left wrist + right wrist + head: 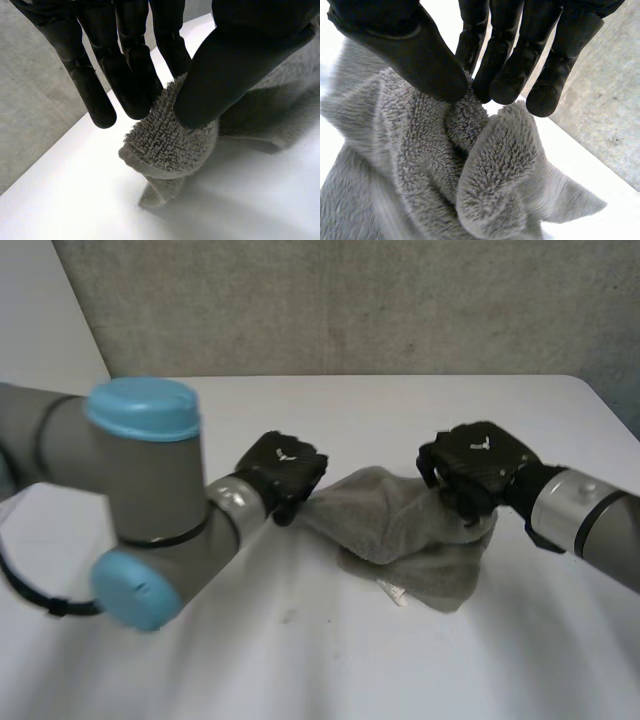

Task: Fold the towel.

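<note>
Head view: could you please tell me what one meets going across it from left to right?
Left arm → left hand → towel → right hand → right arm.

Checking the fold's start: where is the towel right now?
In the head view the towel hangs bunched over the table, right of centre, left hand pinching its left end, right hand its right end.

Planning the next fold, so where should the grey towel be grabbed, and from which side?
Likely its two ends, from above. The towel hangs bunched in the middle, while the left hand and right hand each pinch a raised fold there, thumb against fingers.
</note>
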